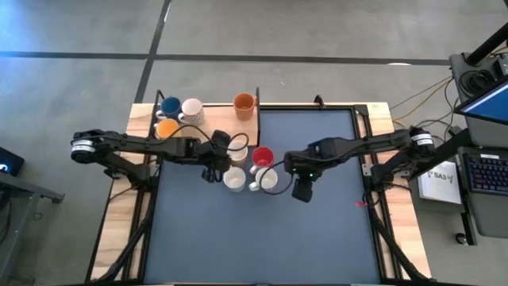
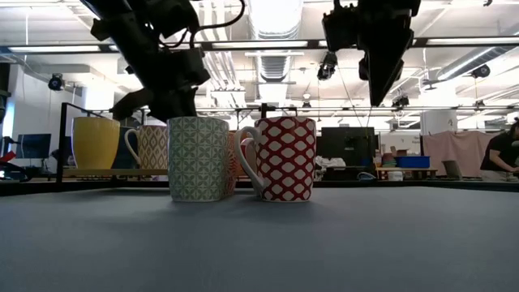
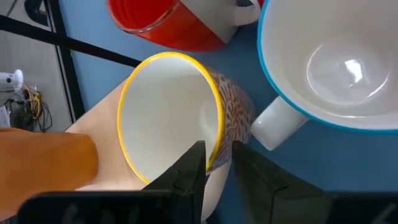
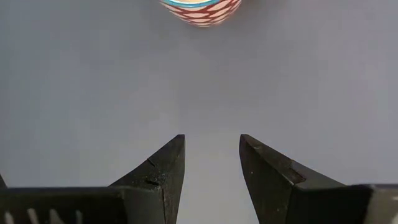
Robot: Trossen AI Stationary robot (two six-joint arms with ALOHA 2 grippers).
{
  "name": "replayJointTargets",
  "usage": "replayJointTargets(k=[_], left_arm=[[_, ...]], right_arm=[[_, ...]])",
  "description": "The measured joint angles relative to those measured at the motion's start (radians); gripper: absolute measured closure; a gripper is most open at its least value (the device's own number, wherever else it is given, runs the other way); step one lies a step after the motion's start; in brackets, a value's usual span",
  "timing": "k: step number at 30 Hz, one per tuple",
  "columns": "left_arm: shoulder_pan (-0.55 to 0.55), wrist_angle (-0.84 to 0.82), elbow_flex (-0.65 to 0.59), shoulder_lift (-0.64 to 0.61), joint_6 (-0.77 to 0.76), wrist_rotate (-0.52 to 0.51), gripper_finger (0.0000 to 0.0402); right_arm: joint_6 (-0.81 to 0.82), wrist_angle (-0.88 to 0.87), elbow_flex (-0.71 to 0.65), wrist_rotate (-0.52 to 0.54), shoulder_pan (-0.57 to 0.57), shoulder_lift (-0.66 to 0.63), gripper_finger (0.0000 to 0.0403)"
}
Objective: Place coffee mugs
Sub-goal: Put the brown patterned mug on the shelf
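A yellow-rimmed mug (image 3: 168, 118) with a leaf pattern stands on the blue mat (image 1: 317, 238), near the wooden shelf (image 1: 214, 119). My left gripper (image 3: 217, 152) is part open around its rim. Close by are a red mug (image 1: 263, 156), a blue-rimmed mug (image 3: 329, 62) and a red-lattice mug (image 2: 284, 158). On the shelf stand a blue mug (image 1: 171, 106), a white one (image 1: 191, 110) and two orange ones (image 1: 244, 102), (image 1: 167, 127). My right gripper (image 4: 211, 155) hangs open above bare mat, right of the mugs. My left gripper straddles the yellow-rimmed mug's rim (image 3: 216, 134), on the side nearest the arm. One finger (image 3: 189, 168) is inside the cup and the other (image 3: 261, 177) outside, with the wall between them. The fingers slant down from the table's left. The mug stands upright on the mat.
The green-lattice mug (image 2: 199, 158) and the red-lattice mug stand tight beside the yellow-rimmed one, toward the near edge. The red mug is just beyond it toward the right. A black frame (image 1: 259, 99) edges the shelf. Open mat lies near and right.
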Motion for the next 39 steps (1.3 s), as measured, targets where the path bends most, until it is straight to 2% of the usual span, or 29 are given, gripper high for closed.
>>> replayJointTargets(k=[10,16,19,24,29,39], left_arm=[[0.012,0.022,0.001,0.041,-0.02,-0.002,0.034],[0.018,0.025,0.0,0.065,0.024,0.012,0.034],[0.02,0.034,0.0,0.07,0.029,0.019,0.035],[0.02,0.031,0.001,0.079,0.02,0.041,0.039],[0.024,0.026,0.0,0.071,0.012,0.082,0.0395],[0.034,-0.251,0.185,0.068,-0.027,0.089,0.0397]], right_arm=[[0.002,0.023,-0.001,0.003,0.0,-0.012,0.0261],[0.001,0.022,-0.001,0.003,0.0,-0.011,0.0261],[-0.001,0.023,-0.001,0.003,0.0,-0.011,0.0261],[-0.001,0.023,-0.001,0.005,0.0,-0.011,0.0261],[-0.001,0.023,-0.001,0.006,0.0,-0.011,0.0262],[-0.001,0.022,-0.001,0.007,0.0,-0.011,0.0262]])
